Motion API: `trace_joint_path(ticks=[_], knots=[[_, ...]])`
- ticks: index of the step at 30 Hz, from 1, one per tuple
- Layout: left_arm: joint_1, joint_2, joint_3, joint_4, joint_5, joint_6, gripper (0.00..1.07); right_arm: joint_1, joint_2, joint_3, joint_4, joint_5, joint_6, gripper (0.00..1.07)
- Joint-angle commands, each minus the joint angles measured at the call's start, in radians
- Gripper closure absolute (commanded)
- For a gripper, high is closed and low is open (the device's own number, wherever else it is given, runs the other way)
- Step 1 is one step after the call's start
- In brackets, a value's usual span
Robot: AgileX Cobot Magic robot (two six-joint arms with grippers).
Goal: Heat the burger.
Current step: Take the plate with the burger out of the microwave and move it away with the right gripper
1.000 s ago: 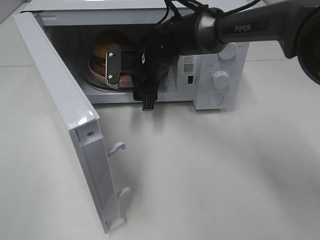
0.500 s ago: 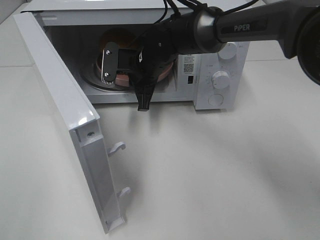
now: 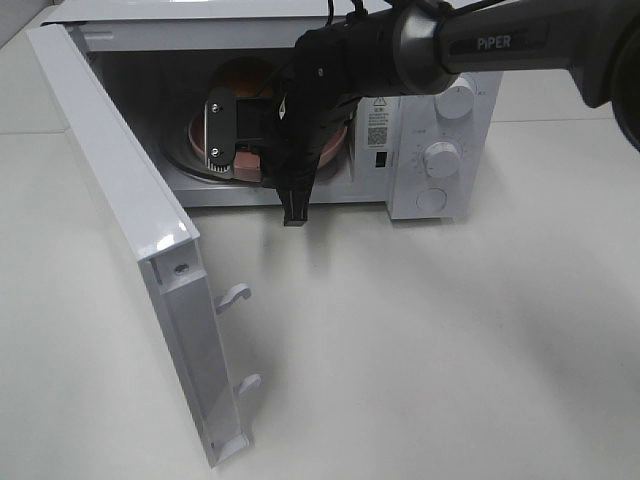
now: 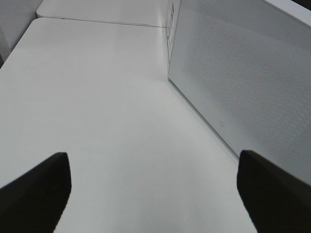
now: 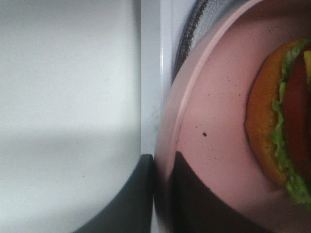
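While clamped shut on the rim of the pink plate (image 5: 194,131), right pincer (image 5: 163,167) at the mouth of the open microwave (image 3: 440,160), burger (image 5: 282,121) on that plate inside the cavity. Left pincer (image 4: 150,194) wide open, empty, above the bench (image 4: 97,97). Step probably: seating the plate. Next: release, withdraw clear, then shut the door (image 3: 130,220).

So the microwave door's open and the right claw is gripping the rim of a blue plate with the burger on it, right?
Not quite: the plate is pink, not blue, as the right wrist view shows. The rest holds: microwave door open, right claw gripping the rim, burger on the plate.
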Motion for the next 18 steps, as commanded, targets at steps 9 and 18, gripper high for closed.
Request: trace_joint_path(ticks=[9, 18], knots=[[0.0, -0.006, 0.001, -0.005, 0.006, 0.001, 0.22, 0.002, -0.079, 0.006, 0.034, 0.134, -0.119, 1.07], [0.0, -0.006, 0.001, -0.005, 0.006, 0.001, 0.22, 0.0, -0.186, 0.177, -0.01, 0.053, -0.205, 1.07]])
